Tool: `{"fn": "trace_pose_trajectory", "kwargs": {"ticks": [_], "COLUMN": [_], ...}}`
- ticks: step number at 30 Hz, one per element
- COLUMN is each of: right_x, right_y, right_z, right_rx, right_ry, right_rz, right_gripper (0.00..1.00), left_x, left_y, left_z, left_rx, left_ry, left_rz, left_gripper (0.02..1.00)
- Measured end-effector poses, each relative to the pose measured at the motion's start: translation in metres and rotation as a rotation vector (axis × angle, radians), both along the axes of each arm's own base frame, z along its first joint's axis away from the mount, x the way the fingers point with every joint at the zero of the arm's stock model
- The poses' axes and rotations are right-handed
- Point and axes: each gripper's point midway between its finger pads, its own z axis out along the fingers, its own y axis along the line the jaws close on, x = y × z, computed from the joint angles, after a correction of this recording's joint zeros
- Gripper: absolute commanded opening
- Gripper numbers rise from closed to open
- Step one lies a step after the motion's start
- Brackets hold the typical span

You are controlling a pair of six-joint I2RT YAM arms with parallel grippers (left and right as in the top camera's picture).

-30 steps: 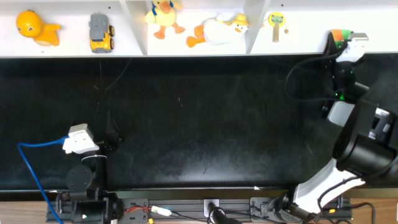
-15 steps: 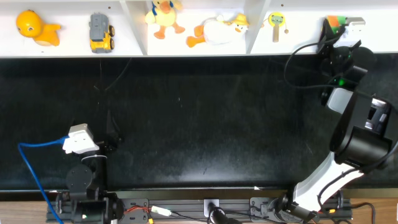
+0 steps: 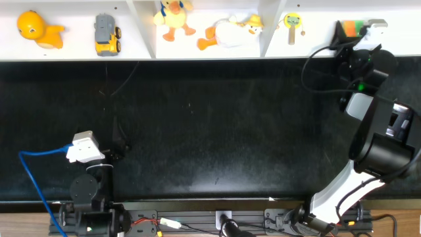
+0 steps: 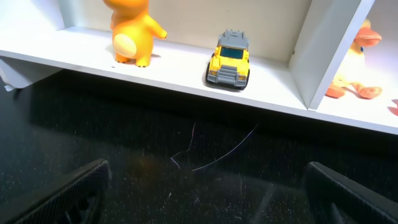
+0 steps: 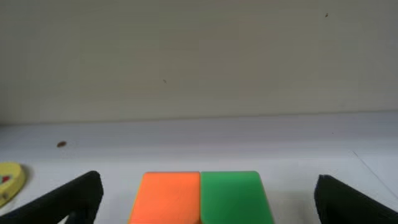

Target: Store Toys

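Robot lab bench: black worktop (image 3: 210, 131), white shelf (image 3: 72, 50), blue cable (image 3: 31, 166)

We saw the desk (image 3: 210, 131) as a glossy black sheet, faintly grainy, with fine pale scratches catching the light. The shelf (image 4: 186, 71) looked like smooth white painted board with a slight sheen. The orange duck (image 4: 130, 31) was glossy, like moulded plastic or rubber; the yellow truck (image 4: 230, 59) was hard plastic with duller grey parts. The plush duck (image 3: 173, 16) looked like soft, fuzzy cloth. The orange-and-green block (image 5: 202, 196) was smooth and matt, and so were the black fingers (image 4: 68, 193) of the left hand (image 4: 205, 196).
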Motion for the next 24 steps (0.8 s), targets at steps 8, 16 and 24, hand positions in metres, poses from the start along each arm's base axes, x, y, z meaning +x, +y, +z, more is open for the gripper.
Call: {"fn": "trace_pose_trajectory", "kwargs": {"ticks": [8,16,24], "right_x": [-0.003,-0.034,-0.106], "right_y": [0.001,0.009,0.027], "right_z": [-0.010,0.040,0.073], "right_rx": [0.037,0.007,-0.010], "right_ry": [0.092,0.188,0.377], "right_rz": [-0.001,-0.020,-0.055], "right_gripper": [0.998,0.998,0.996], "left_x": [0.000,0.000,0.000], "left_y": [0.000,0.000,0.000], "left_z": [0.000,0.000,0.000], "left_rx": [0.000,0.000,0.000], "left_ry": [0.000,0.000,0.000], "left_rz": [0.000,0.000,0.000], "left_gripper": [0.998,0.998,0.998]}}
